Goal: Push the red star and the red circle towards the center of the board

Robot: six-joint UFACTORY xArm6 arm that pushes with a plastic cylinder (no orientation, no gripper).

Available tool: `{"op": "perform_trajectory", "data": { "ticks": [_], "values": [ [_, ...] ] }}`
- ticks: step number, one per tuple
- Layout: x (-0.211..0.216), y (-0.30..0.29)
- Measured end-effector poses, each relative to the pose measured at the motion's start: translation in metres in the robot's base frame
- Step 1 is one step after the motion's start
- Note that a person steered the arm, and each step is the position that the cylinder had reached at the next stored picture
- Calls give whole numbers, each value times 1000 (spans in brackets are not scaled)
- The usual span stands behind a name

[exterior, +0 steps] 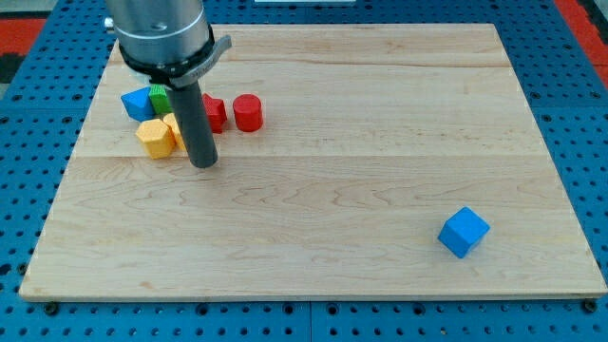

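- My tip [203, 163] sat just below the cluster at the view's upper left; no hand on this rig.
- Red circle [248, 112] and red star [215, 113], partly hidden, lay far from the bench [380, 190] centre.
- I judged the push not yet begun; next, get behind them leftward.

Two blue blocks [464, 232], two red [248, 112], perhaps two yellow [155, 138], one green [160, 97].

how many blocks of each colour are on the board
red: 2, a circle and a star partly behind the rod
blue: 2, a cube and one in the cluster
yellow: 2
green: 1
total: 7, with my tip just below the cluster
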State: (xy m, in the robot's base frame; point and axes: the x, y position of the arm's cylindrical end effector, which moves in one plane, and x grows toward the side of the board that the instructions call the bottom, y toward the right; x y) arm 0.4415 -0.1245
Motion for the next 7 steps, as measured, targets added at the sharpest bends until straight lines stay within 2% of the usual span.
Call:
{"op": "perform_trajectory", "data": {
  "ticks": [1, 2, 3, 4, 5, 6, 7],
  "values": [
    [-28, 0],
    [-33, -3],
    [-53, -41],
    [-61, -55],
    [-68, -44],
    [-71, -2],
    [-70, 63]
  ]
}}
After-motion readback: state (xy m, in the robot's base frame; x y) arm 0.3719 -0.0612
